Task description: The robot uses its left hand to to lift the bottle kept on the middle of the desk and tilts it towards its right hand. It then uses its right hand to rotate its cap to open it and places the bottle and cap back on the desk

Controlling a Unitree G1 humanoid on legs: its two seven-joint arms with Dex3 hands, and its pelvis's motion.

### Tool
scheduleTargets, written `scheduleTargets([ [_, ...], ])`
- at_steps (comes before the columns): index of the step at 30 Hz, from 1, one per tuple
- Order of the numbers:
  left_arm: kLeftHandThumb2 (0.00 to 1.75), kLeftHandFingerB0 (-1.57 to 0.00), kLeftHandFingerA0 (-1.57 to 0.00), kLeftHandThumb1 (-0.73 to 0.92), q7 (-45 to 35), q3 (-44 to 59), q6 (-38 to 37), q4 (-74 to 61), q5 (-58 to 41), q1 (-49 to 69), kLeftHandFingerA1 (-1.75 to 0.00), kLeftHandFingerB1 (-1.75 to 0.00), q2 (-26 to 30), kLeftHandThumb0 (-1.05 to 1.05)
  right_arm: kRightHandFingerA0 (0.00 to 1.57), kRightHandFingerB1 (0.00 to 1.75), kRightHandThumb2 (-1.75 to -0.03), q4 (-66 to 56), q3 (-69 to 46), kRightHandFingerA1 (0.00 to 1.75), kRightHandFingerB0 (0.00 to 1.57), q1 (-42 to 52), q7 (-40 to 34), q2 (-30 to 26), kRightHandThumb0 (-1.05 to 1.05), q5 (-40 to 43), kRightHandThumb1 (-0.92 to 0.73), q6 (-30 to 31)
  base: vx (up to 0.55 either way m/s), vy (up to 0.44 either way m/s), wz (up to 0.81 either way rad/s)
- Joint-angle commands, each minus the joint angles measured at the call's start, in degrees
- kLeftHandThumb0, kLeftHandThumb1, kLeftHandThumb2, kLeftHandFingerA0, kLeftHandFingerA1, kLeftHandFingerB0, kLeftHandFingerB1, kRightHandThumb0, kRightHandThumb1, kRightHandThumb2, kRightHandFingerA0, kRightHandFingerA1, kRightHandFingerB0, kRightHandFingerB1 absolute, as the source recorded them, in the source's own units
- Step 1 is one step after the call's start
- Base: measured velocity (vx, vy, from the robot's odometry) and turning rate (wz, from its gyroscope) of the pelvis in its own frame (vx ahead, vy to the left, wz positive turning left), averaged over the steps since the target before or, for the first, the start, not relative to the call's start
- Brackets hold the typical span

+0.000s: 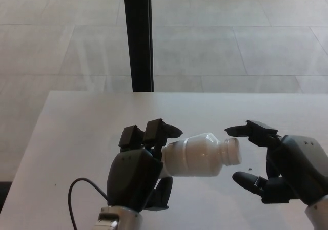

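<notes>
Left robot hand [137, 171] is closed around the base end of the white bottle [197, 155], holding it above the bench [77, 132] with its body lying nearly level and its neck pointing toward the robot's right. Two thick black fingers [154, 131] wrap over the top of the bottle's lower end, and the rest of the hand covers the bottom from view. The bottle's neck [231, 151] shows covered, with a white cap on it in this view.

Right robot hand [279, 166] sits just beside the bottle's mouth, holding nothing, its digits spread apart. One finger [246, 130] reaches over and slightly above the neck, close to it but apart from it, while another [248, 181] points toward the bottle from lower down.

A thin black cable [77, 189] loops over the pale bench top near the left wrist. Beyond the bench's far edge lies a floor [230, 40] of large grey tiles, and a dark upright post [138, 35] rises behind the bench.
</notes>
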Motion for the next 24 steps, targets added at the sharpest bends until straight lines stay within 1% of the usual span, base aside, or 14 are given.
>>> scheduleTargets([
  [1,1.27,-0.83,-0.88,0.51,1.25,0.09,-0.97,0.21,0.42,0.00,-1.75,-1.51,0.16,0.20,0.98,0.50,-0.58,0.14,-0.01,1.62,0.46,0.68,-1.22,-0.57,-0.58,0.06,-0.61,0.04,0.00,0.000,0.00],
  [3,1.28,-0.82,-0.88,0.50,1.00,0.06,-0.54,-0.11,0.67,0.05,-1.75,-1.53,0.29,0.21,0.95,0.51,-0.63,0.08,0.16,1.64,0.46,0.83,-1.42,-0.79,-0.58,-0.75,-0.58,0.29,0.00,0.000,0.00],
  [4,1.30,-0.83,-0.91,0.51,1.49,-0.06,-0.67,0.61,1.09,-0.80,-1.75,-1.49,0.23,0.21,0.98,0.50,-0.58,0.16,-0.19,1.62,0.47,0.59,-1.46,-0.93,-0.58,-0.61,-0.60,0.43,0.00,0.000,0.00],
  [5,1.28,-0.83,-0.89,0.49,1.73,-0.03,-0.90,0.85,1.07,-0.93,-1.75,-1.53,0.23,0.21,0.97,0.52,-0.63,0.32,-0.24,1.63,0.46,0.57,-1.61,-0.94,-0.57,-0.47,-0.57,0.26,0.00,0.000,0.00],
  [9,1.31,-0.85,-0.91,0.49,1.95,0.11,-1.30,1.22,0.71,-0.95,-1.75,-1.51,0.23,0.19,0.97,0.53,-0.63,0.52,-0.38,1.61,0.46,0.92,-1.10,-1.10,-0.57,0.42,-0.58,0.28,0.00,0.000,0.00],
  [10,1.37,-0.88,-1.02,0.48,2.00,0.10,-1.45,1.24,0.76,-0.95,-1.75,-1.45,0.39,0.11,0.96,0.52,-0.63,0.42,-0.41,1.58,0.47,1.11,-0.85,-1.32,-0.55,0.16,-0.60,0.64,0.00,0.000,0.00],
  [11,1.37,-0.88,-1.02,0.48,2.02,0.09,-1.47,1.25,0.76,-0.96,-1.75,-1.45,0.42,0.11,0.96,0.52,-0.63,0.40,-0.40,1.58,0.47,1.13,-0.83,-1.36,-0.55,0.14,-0.60,0.69,0.00,0.000,0.00],
  [12,1.32,-0.82,-0.89,0.49,1.76,0.09,-1.34,1.10,0.71,-0.91,-1.75,-1.52,0.47,0.16,0.96,0.52,-0.63,0.84,-0.44,1.58,0.47,1.11,-1.11,-1.67,-0.53,0.16,-0.62,0.18,0.00,0.000,0.00],
  [13,1.35,-0.87,-1.02,0.48,1.41,0.34,-1.36,0.90,0.02,-0.81,-1.75,-1.47,0.19,0.13,0.99,0.52,-0.63,1.37,-0.58,1.49,0.49,1.10,-1.43,-1.80,-0.46,0.49,-0.65,-0.32,0.00,0.000,0.00],
  [15,1.35,-0.88,-1.03,0.48,2.25,0.15,-1.77,1.32,0.64,-1.13,-1.75,-1.47,0.36,0.13,1.01,0.52,-0.61,1.38,-0.61,1.46,0.53,1.10,-1.60,-1.78,-0.40,0.70,-0.71,-0.38,0.00,0.000,0.00],
  [17,1.36,-0.88,-1.03,0.48,2.37,0.19,-2.14,1.74,0.40,-1.09,-1.75,-1.48,0.38,0.12,1.02,0.52,-0.61,1.64,-0.38,1.45,0.57,1.04,-2.26,-1.75,-0.37,0.61,-0.73,-0.96,0.00,0.000,0.00],
  [18,1.31,-0.83,-0.90,0.49,2.28,0.16,-2.11,1.67,0.43,-1.03,-1.75,-1.54,0.42,0.17,1.03,0.52,-0.61,1.93,-0.25,1.43,0.58,1.01,-2.98,-1.73,-0.37,0.45,-0.73,-1.51,0.00,0.000,0.00],
  [20,1.31,-0.83,-0.90,0.48,2.21,0.23,-1.92,1.64,0.24,-1.11,-1.75,-1.53,0.04,0.18,1.02,0.54,-0.61,2.13,-0.22,1.46,0.59,0.66,-3.77,-1.27,-0.37,0.75,-0.74,-2.09,0.00,0.000,0.00],
  [24,1.29,-0.83,-0.91,0.53,1.81,0.18,-1.80,1.59,0.25,-1.31,-1.75,-1.50,0.05,0.17,1.02,0.55,-0.65,0.74,0.37,1.45,0.59,0.23,-3.67,-0.68,-0.41,0.03,-0.71,-1.14,0.00,0.000,0.00],
])
